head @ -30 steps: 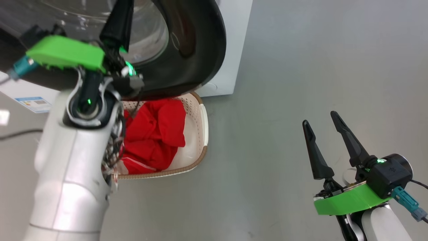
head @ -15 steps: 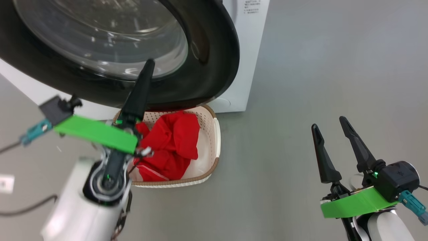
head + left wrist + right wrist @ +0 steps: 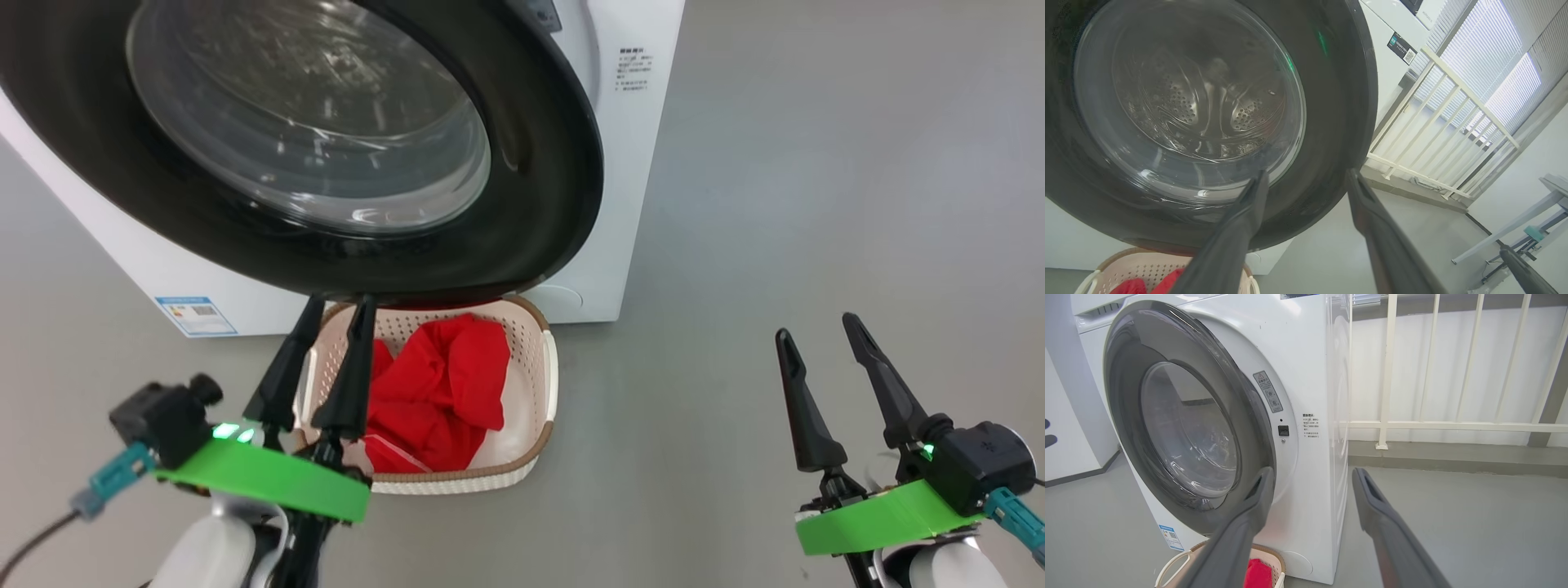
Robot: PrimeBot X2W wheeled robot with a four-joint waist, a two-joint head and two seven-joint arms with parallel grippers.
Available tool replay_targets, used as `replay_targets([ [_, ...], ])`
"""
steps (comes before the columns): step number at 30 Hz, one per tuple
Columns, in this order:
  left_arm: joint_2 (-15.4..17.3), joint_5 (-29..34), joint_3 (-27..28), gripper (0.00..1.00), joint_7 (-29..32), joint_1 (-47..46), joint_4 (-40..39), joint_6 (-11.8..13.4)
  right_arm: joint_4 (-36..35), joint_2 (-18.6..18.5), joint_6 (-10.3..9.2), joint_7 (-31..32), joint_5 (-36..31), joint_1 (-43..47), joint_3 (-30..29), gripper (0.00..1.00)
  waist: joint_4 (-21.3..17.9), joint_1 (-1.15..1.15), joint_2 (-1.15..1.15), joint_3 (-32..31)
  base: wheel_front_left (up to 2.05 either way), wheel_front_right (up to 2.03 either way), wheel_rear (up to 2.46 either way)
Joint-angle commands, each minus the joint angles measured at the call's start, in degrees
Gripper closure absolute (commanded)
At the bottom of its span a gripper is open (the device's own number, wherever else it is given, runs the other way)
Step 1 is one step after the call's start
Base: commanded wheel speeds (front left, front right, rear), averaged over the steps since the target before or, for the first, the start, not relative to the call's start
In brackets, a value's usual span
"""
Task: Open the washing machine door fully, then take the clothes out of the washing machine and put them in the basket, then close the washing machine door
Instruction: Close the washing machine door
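Observation:
The washing machine [image 3: 645, 163] stands white at the top, its glossy black door [image 3: 539, 163] swung out from its front. In the right wrist view the door [image 3: 1126, 396] leaves the latch slot uncovered at its right edge. Below the door sits the cream basket [image 3: 547, 384] holding the red clothes [image 3: 441, 384]. My left gripper [image 3: 339, 304] hovers open over the basket's left rim, its fingers empty and pointing at the door's lower edge [image 3: 1339, 102]. Far right over bare floor, my right gripper [image 3: 816, 327] is open and empty.
A blue label [image 3: 196, 314] marks the machine's lower front. A white railing [image 3: 1453, 424] runs along the wall right of the machine. Another white cabinet [image 3: 1069, 416] stands to its left. A dark cable [image 3: 33, 539] hangs from my left gripper's camera at lower left.
My left arm has dropped from the door's front to low left, and its jaws have opened. The head view has shifted and shows more of the machine. The right gripper has stayed open.

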Motion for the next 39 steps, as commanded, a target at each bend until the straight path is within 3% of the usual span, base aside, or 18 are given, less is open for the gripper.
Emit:
replay_targets([
  [1, 1.6, 2.2, 2.9, 0.00, -0.6, -0.1, -2.4, 0.6, -1.3, -0.3, 0.36, -0.4, 0.4, -0.2, 1.0, 0.00, 0.5, 0.00, 0.00, -0.7, 0.00, 0.00, 0.00],
  [6, 0.5, 11.5, 6.0, 0.00, -0.7, 4.3, -5.5, 3.2, -1.2, -0.3, 0.36, -0.4, 0.7, 0.6, 0.4, 0.00, 0.6, 0.00, 0.00, -2.3, 0.00, 0.00, 0.00],
  [16, -1.2, 21.0, 9.6, 0.00, -0.7, 11.9, -7.4, 4.2, -1.9, -0.3, 0.36, -0.4, 1.0, 3.3, -2.0, 0.00, 0.1, 0.00, 0.00, -4.8, 0.00, 0.00, 0.00],
  [39, -4.1, 28.7, 13.2, 0.00, -0.7, 16.8, -6.0, 4.6, -3.0, -0.3, 0.36, -0.4, 1.2, 6.2, -3.3, 0.00, -0.2, 0.00, 0.00, -5.6, 0.00, 0.00, 0.00],
])
